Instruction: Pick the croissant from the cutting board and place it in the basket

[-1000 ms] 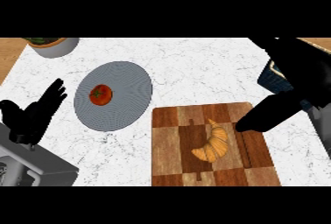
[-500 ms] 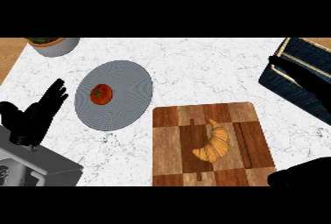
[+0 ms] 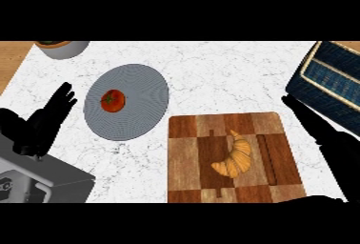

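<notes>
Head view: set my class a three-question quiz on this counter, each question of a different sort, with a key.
1. True or false: the croissant lies on the cutting board.
2. What sits on the grey plate? A) tomato B) lemon C) egg
3. Fill in: the basket stands at the view's upper ____ corner.
Key: 1 true; 2 A; 3 right.

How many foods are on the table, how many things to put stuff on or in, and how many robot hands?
Foods: 2, the croissant and the tomato
Things to put stuff on or in: 3, the cutting board, the plate and the basket
Hands: 2, the left hand and the right hand
Total: 7
</notes>
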You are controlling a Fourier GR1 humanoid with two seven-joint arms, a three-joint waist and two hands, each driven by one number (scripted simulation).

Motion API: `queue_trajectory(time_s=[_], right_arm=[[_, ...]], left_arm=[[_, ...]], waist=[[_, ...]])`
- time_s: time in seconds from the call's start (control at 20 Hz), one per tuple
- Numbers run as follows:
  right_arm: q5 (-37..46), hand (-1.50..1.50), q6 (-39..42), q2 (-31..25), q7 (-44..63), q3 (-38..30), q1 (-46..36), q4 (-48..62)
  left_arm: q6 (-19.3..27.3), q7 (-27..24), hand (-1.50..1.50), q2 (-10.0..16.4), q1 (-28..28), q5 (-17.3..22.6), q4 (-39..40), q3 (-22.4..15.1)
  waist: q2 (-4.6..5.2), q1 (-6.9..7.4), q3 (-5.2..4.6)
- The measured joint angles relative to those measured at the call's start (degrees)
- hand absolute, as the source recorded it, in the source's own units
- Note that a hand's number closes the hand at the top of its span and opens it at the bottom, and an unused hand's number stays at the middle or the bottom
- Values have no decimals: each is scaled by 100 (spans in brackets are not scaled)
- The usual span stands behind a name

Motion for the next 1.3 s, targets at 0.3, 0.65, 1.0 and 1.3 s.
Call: queue_trajectory(time_s=[0.3, 0.65, 1.0, 1.3], right_arm=[[945, -150, -853, 558, -1198, 273, 486, 914], [1443, -150, -1243, 1107, -1705, 508, 397, 2069], [1643, -150, -1125, 1298, -1949, 528, 317, 2887], [1729, -150, -1064, 1245, -2298, 459, 619, 2907]], left_arm=[[-46, -71, 0, -48, -118, -2, 143, 25], [-72, 3, 0, -98, -131, -3, 90, 71], [-157, -29, 0, -87, -90, -3, 130, 100], [-99, 46, 0, -89, -158, -36, 81, 98]], waist=[[16, 27, 2], [15, 53, -2], [13, 47, -3], [7, 24, -3]])
